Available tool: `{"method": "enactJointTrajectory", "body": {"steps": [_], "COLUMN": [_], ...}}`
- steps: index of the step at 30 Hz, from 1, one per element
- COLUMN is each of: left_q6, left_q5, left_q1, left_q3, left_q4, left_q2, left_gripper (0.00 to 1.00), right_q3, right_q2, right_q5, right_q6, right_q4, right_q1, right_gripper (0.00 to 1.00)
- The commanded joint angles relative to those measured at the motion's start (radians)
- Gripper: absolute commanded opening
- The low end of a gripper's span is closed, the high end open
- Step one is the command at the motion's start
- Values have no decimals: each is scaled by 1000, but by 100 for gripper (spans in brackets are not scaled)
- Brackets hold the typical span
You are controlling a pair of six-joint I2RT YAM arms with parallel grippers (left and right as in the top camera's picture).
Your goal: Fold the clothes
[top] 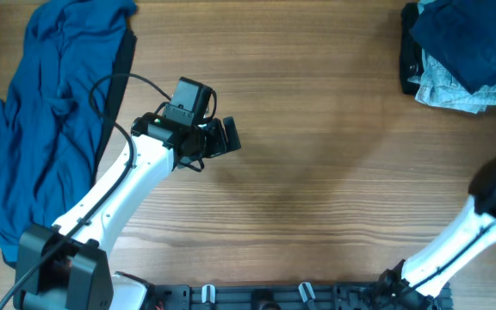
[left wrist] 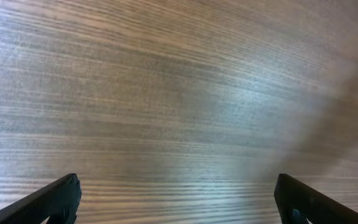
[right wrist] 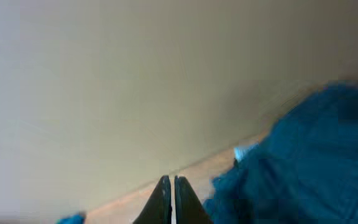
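A crumpled blue garment (top: 46,112) lies spread along the table's left side. A stack of folded clothes (top: 465,52), dark blue over pale blue-grey, sits at the far right corner. My left gripper (top: 227,138) is open and empty over bare wood right of the blue garment; in the left wrist view (left wrist: 178,199) its two fingertips are wide apart above the tabletop. My right arm (top: 489,207) is at the right edge, blurred. In the right wrist view my right gripper (right wrist: 171,190) is shut with nothing in it, and blue cloth (right wrist: 309,162) shows to its right.
The wooden table (top: 334,155) fills the middle of the overhead view. A black cable (top: 110,95) loops from my left arm over the blue garment. A pale wall (right wrist: 117,81) fills most of the right wrist view.
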Motion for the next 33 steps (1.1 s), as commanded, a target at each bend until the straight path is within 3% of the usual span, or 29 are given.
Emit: {"method": "enactJointTrajectory", "body": {"steps": [1, 4, 7, 11, 12, 14, 17, 20, 23, 30, 33], "left_q6": [5, 5, 5, 4, 5, 5, 5, 5, 5, 5, 4], "left_q5": [13, 13, 13, 28, 28, 27, 27, 27, 27, 27, 27], "left_q1": [5, 5, 5, 5, 5, 5, 5, 5, 5, 5, 5], "left_q3": [-6, -6, -6, -6, -6, -6, -6, -6, -6, -6, -6], "left_q4": [-3, -11, -11, -11, -14, -18, -17, -18, -17, -27, -32], "left_q2": [-6, -6, -6, -6, -6, -6, -6, -6, -6, -6, -6], "left_gripper": [100, 100, 100, 100, 100, 100, 100, 100, 100, 100, 100], "right_q3": [-10, -10, -9, -9, -9, -9, -10, -10, -10, -10, -10], "right_q2": [185, 303, 298, 213, 170, 135, 134, 155, 207, 396, 422], "right_q5": [-79, -143, -232, -349, -354, -325, -250, -142, -90, -105, -226], "right_q6": [132, 126, 154, 417, 533, 580, 578, 445, 405, 411, 414], "right_q4": [59, 60, 120, 436, 582, 665, 611, 454, 410, 466, 548], "right_q1": [1, 0, -1, -18, -28, -38, -47, -48, -46, -48, -48], "right_gripper": [4, 4, 5, 4, 4, 4, 5, 5, 5, 5, 4]}}
